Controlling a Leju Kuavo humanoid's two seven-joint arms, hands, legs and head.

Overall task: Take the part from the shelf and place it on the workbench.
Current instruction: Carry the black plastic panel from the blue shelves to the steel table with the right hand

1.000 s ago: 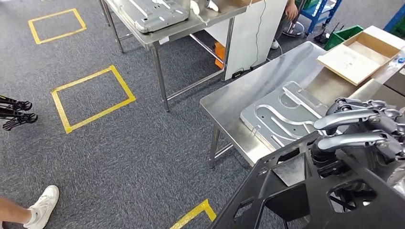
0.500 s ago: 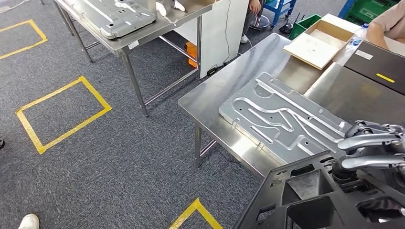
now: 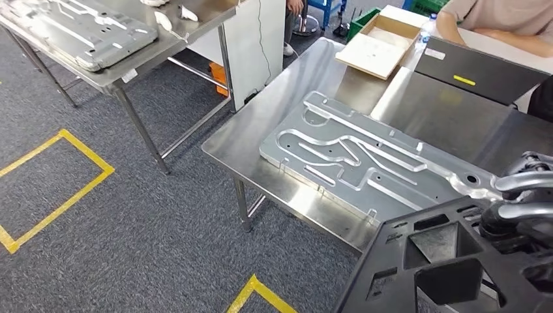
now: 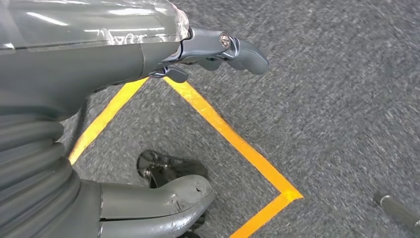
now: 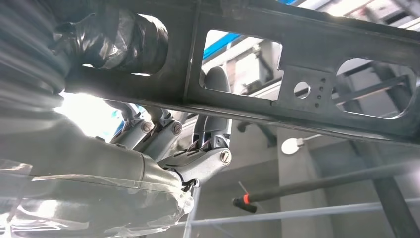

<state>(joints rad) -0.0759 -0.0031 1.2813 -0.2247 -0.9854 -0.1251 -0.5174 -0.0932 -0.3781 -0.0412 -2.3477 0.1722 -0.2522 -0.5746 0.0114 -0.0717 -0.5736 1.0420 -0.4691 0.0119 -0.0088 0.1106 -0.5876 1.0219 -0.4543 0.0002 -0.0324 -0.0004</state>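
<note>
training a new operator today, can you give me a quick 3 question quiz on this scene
1. True or false: the black part already rests on the workbench.
2. Which hand holds the black part? A) left B) right C) neither
3. Fill in: the silver grooved plate lies on the ____.

Key:
1. False; the right hand holds it off the table edge.
2. B; the left hand hangs over the carpet, holding nothing.
3. Workbench.
</note>
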